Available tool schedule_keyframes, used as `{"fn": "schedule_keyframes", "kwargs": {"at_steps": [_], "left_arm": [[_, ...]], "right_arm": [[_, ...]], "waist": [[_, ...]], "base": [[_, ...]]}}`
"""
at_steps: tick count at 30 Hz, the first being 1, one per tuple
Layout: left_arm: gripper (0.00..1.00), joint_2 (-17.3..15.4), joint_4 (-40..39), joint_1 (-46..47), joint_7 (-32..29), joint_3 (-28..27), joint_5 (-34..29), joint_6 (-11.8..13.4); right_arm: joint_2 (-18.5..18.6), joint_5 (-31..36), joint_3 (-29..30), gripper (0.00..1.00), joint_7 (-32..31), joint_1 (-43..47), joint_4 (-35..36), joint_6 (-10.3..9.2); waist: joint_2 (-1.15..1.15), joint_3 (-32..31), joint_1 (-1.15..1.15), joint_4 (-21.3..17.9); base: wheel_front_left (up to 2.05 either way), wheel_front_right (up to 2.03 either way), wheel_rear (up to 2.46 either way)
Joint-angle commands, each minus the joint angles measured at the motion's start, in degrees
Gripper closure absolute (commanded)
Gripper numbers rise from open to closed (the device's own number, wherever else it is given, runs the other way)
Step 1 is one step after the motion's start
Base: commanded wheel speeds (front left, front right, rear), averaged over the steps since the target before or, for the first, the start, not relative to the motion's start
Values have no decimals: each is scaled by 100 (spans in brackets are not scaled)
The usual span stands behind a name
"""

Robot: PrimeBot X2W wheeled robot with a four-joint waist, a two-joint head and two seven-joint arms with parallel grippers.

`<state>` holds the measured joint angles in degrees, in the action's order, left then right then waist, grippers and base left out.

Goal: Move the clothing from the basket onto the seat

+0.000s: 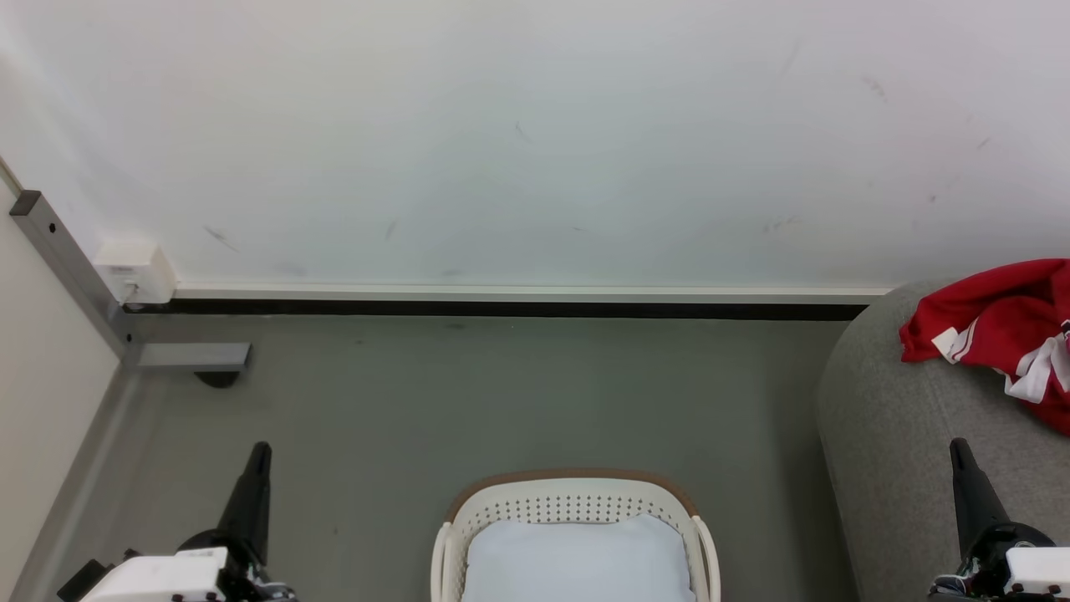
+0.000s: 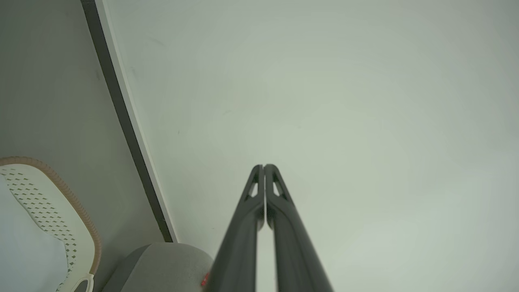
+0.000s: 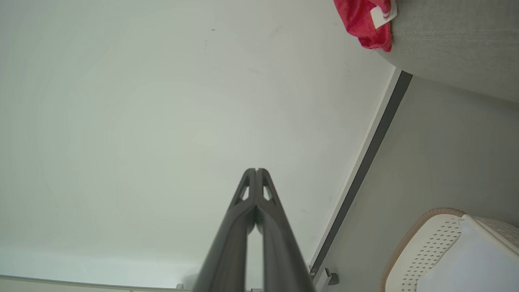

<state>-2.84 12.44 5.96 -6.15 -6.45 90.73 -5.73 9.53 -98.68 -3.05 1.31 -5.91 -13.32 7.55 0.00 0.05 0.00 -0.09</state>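
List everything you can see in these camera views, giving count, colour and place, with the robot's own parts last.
jersey: one, red with white trim, crumpled on the seat.
seat: one, light grey, right side of the head view.
basket: one, cream with a brown rim, on the floor at bottom centre.
cloth: one, pale blue-white, inside the basket.
box: one, white, low on the wall at the left.
metal bracket: one, grey, left corner.
skirting strip: one, black, where wall meets floor.
wall: white, behind.
floor: grey.
left gripper: one, dark, lower left, jaws shut, empty.
right gripper: one, dark, lower right, jaws shut, empty.
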Motion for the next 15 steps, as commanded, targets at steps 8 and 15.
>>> {"fn": "schedule_keyframes", "kwargs": {"at_steps": [8, 15], "left_arm": [[100, -7, -28, 62, -61, -30, 194, 10], [100, -7, -28, 62, -61, -30, 194, 10]], "right_arm": [[72, -207, 25, 100, -38, -86, -33, -12], [76, -218, 13, 100, -28, -85, -30, -12]], "waist": [[0, -9, 0, 8], [0, -9, 0, 8]], "base": [[0, 0, 0], [0, 0, 0]]}}
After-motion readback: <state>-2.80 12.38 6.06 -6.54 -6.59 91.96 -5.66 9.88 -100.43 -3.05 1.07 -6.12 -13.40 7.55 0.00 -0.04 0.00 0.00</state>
